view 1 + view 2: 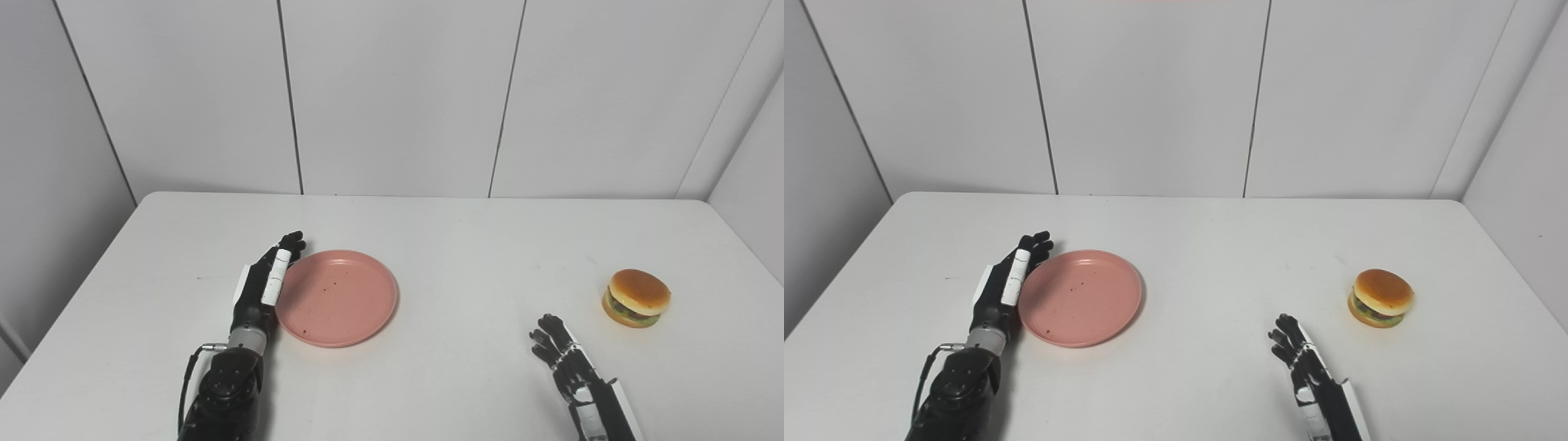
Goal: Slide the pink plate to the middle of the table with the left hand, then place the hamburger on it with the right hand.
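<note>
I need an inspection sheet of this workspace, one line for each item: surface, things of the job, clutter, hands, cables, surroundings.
Surface: white table, a few faint marks, otherwise bare.
Job's things: pink plate left of the table's middle, empty, some dark specks on it; hamburger at the right side, upright, apart from both hands.
Clutter: nothing seen.
Hands: left hand stands edge-on against the plate's left rim, fingers stretched, holding nothing; right hand open near the front edge, short of the hamburger.
Cables: thin black cable looping at the left wrist.
Surroundings: white panelled walls behind and at both sides.
</note>
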